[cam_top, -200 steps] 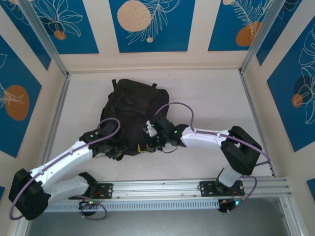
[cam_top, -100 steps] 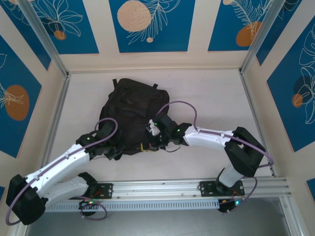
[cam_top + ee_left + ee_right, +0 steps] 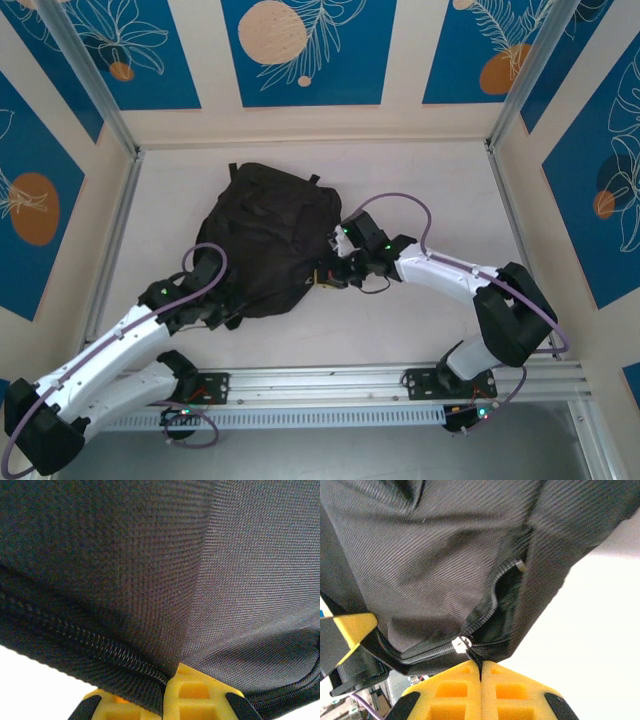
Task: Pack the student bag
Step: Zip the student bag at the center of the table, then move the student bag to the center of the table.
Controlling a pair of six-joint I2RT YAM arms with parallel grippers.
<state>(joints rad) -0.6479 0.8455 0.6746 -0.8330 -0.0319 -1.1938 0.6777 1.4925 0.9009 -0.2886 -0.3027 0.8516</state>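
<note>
The bag (image 3: pixel 268 230) lies on the table (image 3: pixel 440 180), a little left of the middle, with the left gripper (image 3: pixel 167 685) clamped on a fold of its near-left edge and the right gripper (image 3: pixel 481 669) closed tight on its near-right edge by a zipper (image 3: pixel 487 611).

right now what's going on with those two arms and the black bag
Both arms are gripping the black backpack lying on the table. The left fingers are shut on a fold of fabric beside a zipper at its near-left edge. The right fingers are shut at the zipper slider on its near-right edge.
</note>
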